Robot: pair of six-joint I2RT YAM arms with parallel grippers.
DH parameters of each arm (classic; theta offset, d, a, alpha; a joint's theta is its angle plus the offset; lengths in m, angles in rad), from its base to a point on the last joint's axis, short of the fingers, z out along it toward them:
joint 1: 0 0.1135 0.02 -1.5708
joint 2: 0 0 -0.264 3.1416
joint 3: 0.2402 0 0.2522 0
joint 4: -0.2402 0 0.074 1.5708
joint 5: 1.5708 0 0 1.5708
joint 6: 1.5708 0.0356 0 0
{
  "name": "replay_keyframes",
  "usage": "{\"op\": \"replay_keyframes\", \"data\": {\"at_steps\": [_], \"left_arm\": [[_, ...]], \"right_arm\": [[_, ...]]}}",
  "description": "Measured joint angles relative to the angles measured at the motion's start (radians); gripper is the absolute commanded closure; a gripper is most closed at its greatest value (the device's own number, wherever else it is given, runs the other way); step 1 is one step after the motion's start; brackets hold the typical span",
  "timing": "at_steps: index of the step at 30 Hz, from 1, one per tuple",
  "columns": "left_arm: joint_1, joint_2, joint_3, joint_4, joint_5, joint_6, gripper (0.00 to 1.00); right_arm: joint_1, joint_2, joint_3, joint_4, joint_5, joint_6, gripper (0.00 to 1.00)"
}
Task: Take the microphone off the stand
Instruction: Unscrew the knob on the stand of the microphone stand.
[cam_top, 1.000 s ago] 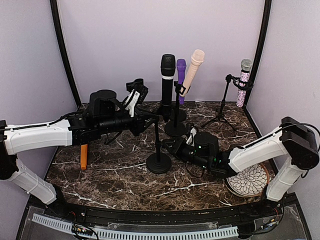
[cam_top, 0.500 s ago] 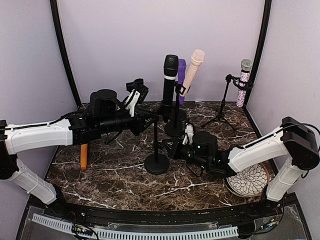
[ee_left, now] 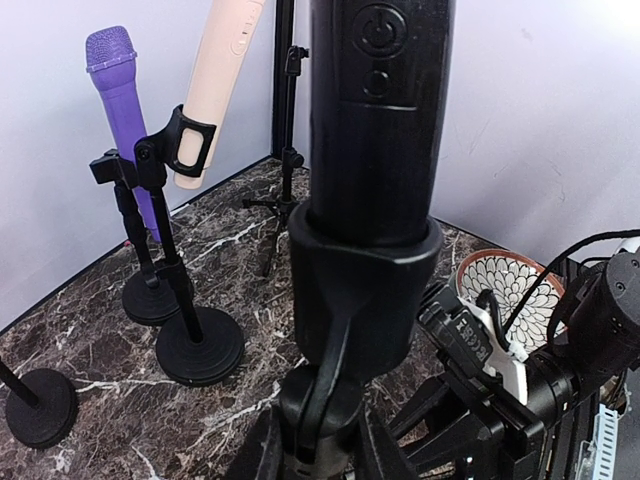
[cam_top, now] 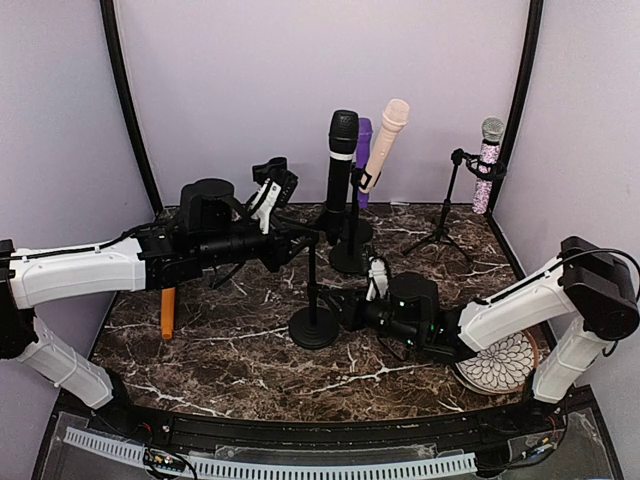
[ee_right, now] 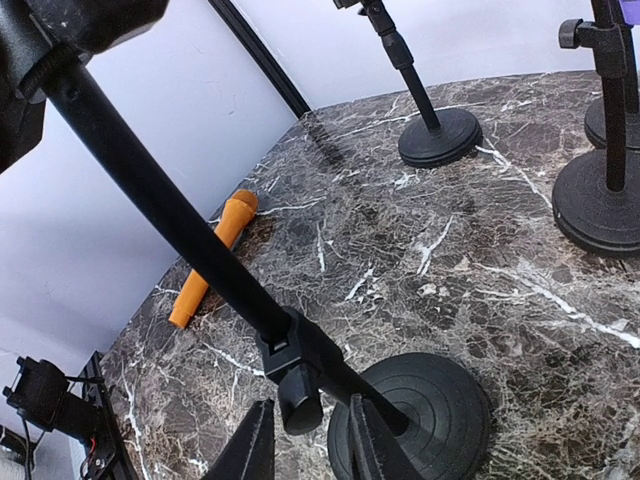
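There are five microphones. A black microphone (cam_top: 341,150), a purple one (cam_top: 362,135), a pale pink one (cam_top: 388,135) and a sparkly one (cam_top: 488,165) each sit in a stand. An orange one (cam_top: 168,312) lies flat on the worktop (cam_top: 230,360). There is one plate (cam_top: 505,362) with a pattern, near the right arm.

The left arm reaches in from the left, high up. Its tool (ee_left: 320,450) is closed on the stand (cam_top: 313,328), just under the clip. The right arm lies low across the worktop. Its tool (ee_right: 305,445) has a finger on each side of the stand's pole, about halfway up. I cannot tell if it is squeezing the pole.

The black microphone is in the clip at the top of this stand, in the middle of the worktop. It stands almost straight up. It is long and shiny, with a power button on its side and a silver ring near its round mesh head.
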Motion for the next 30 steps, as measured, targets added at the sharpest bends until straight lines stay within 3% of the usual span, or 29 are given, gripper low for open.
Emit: {"op": "replay_keyframes", "data": {"at_steps": [11,19,25,30], "left_arm": [[0.0,0.0,0.0,0.0,0.002,0.0,0.89],[0.0,0.0,0.0,0.0,0.003,0.0,0.89],[0.0,0.0,0.0,0.0,0.002,0.003,0.89],[0.0,0.0,0.0,0.0,0.002,0.005,0.89]], "right_arm": [[-0.001,0.023,0.008,0.023,-0.017,-0.019,0.69],[-0.008,0.064,0.031,0.034,-0.023,-0.037,0.81],[-0.009,0.084,0.042,0.055,-0.037,-0.043,1.0],[-0.009,0.087,0.043,0.059,-0.033,-0.09,1.0]]}}
